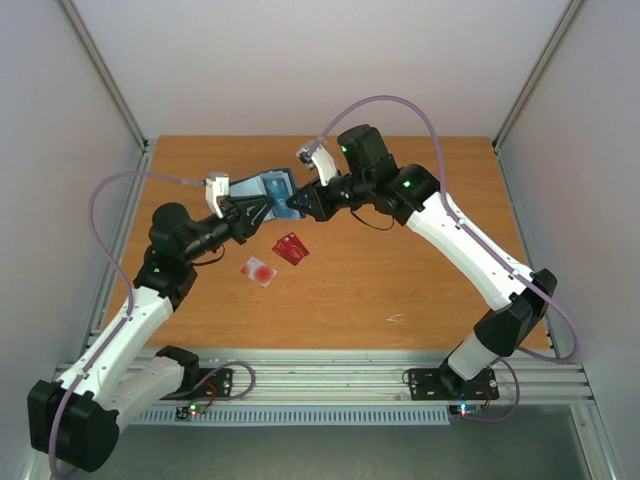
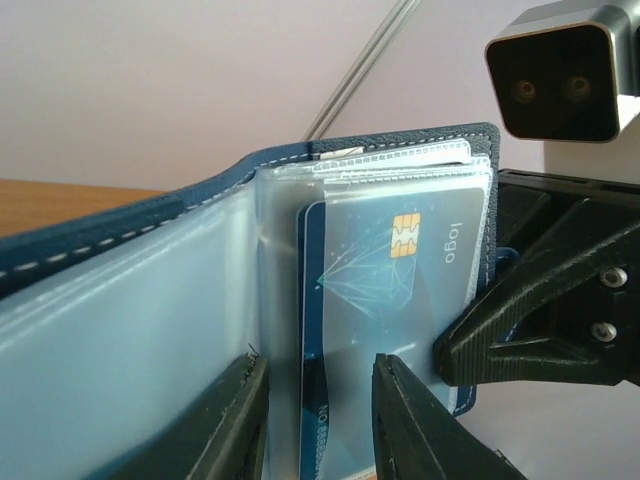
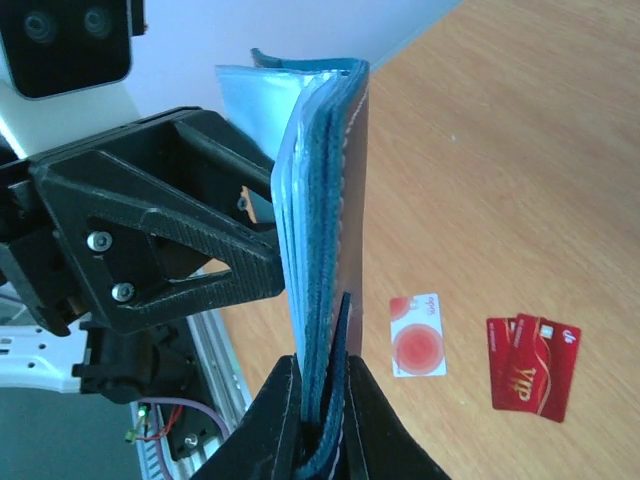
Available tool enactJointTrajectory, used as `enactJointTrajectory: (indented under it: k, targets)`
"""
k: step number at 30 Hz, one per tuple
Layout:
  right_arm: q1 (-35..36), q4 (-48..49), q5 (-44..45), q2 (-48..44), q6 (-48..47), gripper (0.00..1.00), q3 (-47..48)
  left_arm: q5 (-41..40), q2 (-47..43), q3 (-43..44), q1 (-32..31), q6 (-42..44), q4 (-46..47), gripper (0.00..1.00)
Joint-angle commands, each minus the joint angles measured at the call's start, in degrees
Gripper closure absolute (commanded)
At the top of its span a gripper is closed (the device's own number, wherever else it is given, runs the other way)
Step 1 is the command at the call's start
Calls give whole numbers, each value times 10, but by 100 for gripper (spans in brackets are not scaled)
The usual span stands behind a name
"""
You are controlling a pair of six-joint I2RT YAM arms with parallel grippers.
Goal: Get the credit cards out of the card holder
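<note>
The card holder hangs open in the air above the table, toward eleven o'clock of the table's centre when seen from above with the arm bases at six. The right gripper is clamped tight on the holder's cover edge, apparently to steady it so the pockets fan out toward the other arm. The left gripper has its fingers partly apart on either side of the clear pocket leaf holding the teal-blue card; I cannot tell whether they pinch it. Three cards already lie out on the wood: a pale card with a red circle at six o'clock of the holder, and two overlapping red cards at five.
</note>
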Motion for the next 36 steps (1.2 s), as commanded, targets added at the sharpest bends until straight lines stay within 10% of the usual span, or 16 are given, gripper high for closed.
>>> enactJointTrajectory:
  k: [1,11,27,36]
  targets:
    - [3,80,-100,-37,-14,99,-22,25,-2,-4,2,-12,41,69]
    - [2,169,-199,-70,-36,99,-69,130,-10,46,-3,-47,134,63]
    - [-29,133,-89,53,1,99,53,183,3,107,-14,-79,165,72]
    - [-69,161,-245,8,-23,99,13,178,-2,94,-8,-59,134,71]
